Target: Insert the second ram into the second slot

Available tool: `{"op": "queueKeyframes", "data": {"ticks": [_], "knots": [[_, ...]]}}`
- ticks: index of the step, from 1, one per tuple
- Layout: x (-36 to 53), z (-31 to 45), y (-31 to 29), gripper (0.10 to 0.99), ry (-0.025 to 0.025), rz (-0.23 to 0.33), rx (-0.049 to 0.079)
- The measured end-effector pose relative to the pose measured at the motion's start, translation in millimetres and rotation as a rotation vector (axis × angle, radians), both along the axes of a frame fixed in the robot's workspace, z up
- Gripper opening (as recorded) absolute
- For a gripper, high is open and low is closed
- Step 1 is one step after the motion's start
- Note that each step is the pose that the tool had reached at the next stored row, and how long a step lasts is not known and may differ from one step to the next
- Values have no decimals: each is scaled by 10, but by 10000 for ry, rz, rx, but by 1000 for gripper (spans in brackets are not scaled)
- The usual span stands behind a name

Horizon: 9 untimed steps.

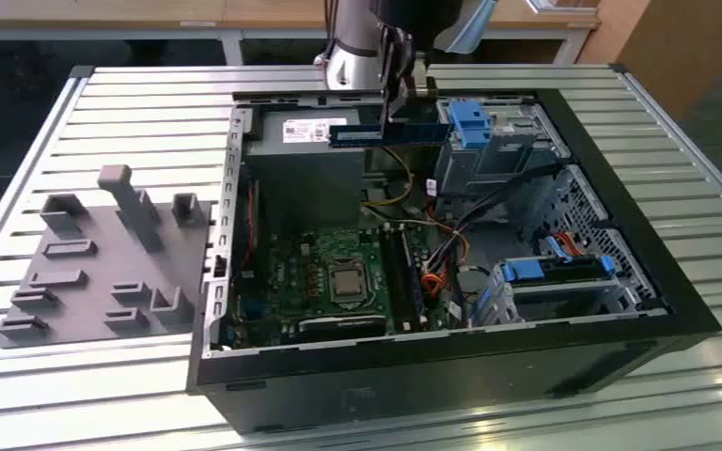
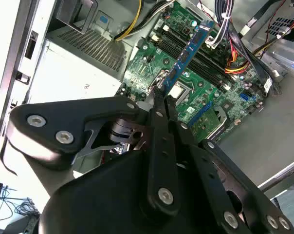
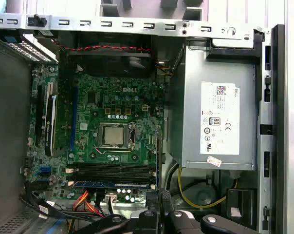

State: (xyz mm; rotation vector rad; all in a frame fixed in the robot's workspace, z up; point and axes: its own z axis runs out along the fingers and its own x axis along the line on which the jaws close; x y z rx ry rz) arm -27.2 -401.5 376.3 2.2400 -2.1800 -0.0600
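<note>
Although a grey fixture plate (image 1: 98, 263) takes up the exterior view's left side of the slatted table (image 1: 148, 113), the work is over the open computer case (image 1: 399, 395) just beside it. The green motherboard (image 1: 298, 272) lies flat on the floor of the case. Its processor socket (image 1: 342, 280) is toward the middle, with the dark memory slots (image 1: 408, 272) just to the exterior view's right of it.

Above the far part of the case, the gripper (image 1: 395, 120) hangs straight down from the arm. Its fingers are closed tight on the second ram (image 1: 386, 133), pinching the upper edge at about the stick's middle. The stick hangs level below the fingertips, in front of the grey power supply (image 1: 305, 155) and well above the motherboard. It touches no slot.

The stick is thin, long and narrow, a blue board with a small pale label toward its end on the exterior view's left. In the second wrist view the second ram (image 2: 188, 51) reaches away from the clamped gripper (image 2: 159, 95) and crosses over the green board below.

In the first wrist view the memory slots (image 3: 113, 171) run side by side next to the socket.

To the exterior view's right of the stick, just beside its end, a bright-blue drive bracket (image 1: 468, 120) stands on the metal drive cage.
</note>
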Motion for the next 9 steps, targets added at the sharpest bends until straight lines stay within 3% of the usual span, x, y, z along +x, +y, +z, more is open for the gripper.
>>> {"op": "queueKeyframes", "data": {"ticks": [9], "knots": [[0,0,-14,137,0,-1,-1]]}}
